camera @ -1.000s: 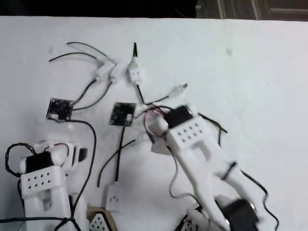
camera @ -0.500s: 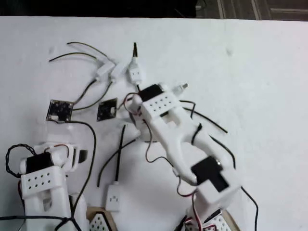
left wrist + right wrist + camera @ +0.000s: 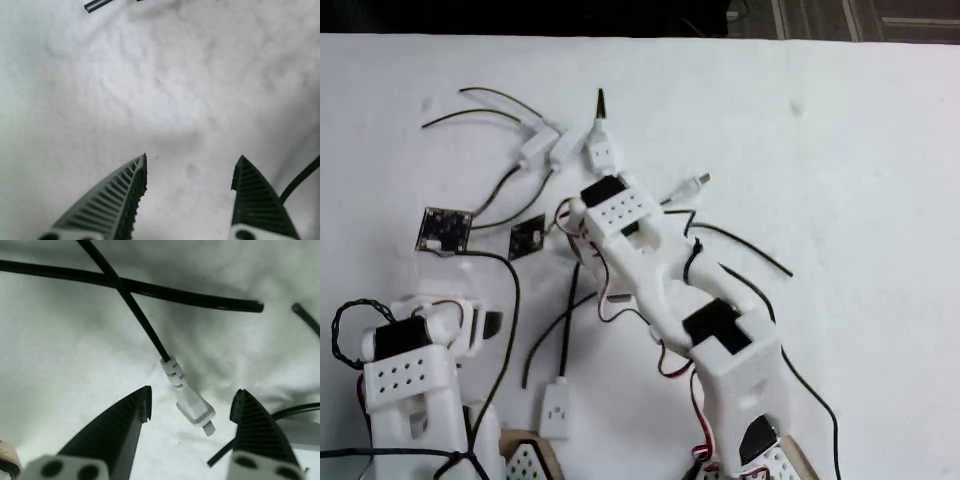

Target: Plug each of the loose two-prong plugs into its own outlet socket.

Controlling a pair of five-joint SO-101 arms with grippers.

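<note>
**Right pincer**: the jaws stand wide apart and grip nothing.
- A white two-prong plug lies on the desk between the jaws and touches neither.
- The tip of the plug points back toward the pincer. Its black cord runs away ahead of the pincer.
- Farther ahead, the cord crosses a second black cable.

In the high view, a small black board lies just beside the wrist of the right arm. Ahead of the wrist lies a row of white connector blocks. A metal-tipped plug lies off to one side. Behind the pincer, between the two arm bases, lies a white outlet socket with two holes facing up.

**Left pincer**: the jaws stand wide apart and are empty, over bare desk.
- A black wire passes just outside one jaw.
- In the high view, a larger black board lies ahead of this pincer.
</note>
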